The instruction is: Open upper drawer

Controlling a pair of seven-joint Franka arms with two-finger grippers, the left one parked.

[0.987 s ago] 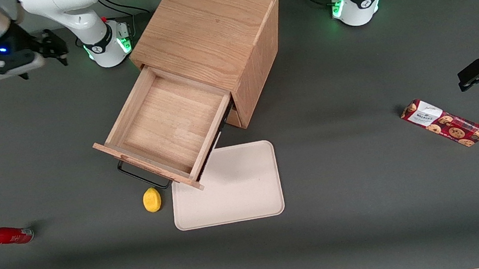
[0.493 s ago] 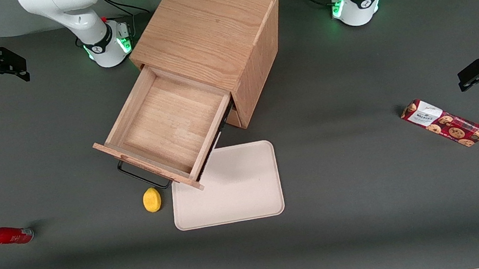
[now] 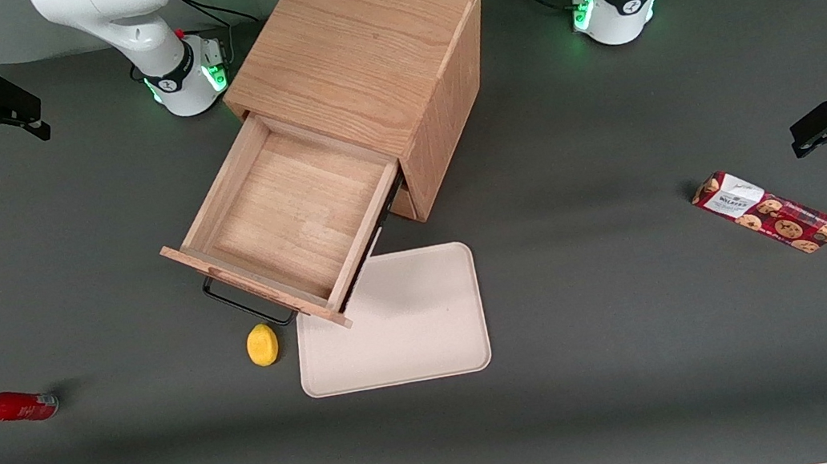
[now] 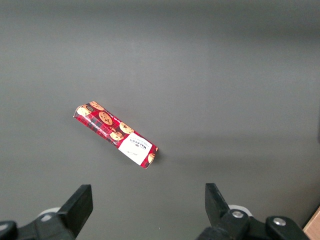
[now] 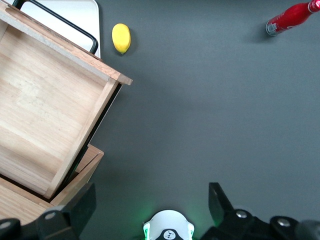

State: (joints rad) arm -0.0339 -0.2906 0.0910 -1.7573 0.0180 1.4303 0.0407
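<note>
The upper drawer of the oak cabinet stands pulled far out, its shallow box empty. Its thin black bar handle hangs at the drawer front, nearest the front camera. The drawer also shows in the right wrist view with its handle. The lower drawer is hidden under it. My right gripper is open and empty, high up at the working arm's end of the table, well away from the drawer. Its fingers stand wide apart over bare table.
A yellow lemon lies beside a beige tray, just in front of the drawer. A red bottle lies toward the working arm's end. A red cookie box lies toward the parked arm's end.
My right gripper has drawn away from the cabinet toward the working arm's end of the table. The drawer and the other objects have not moved.
</note>
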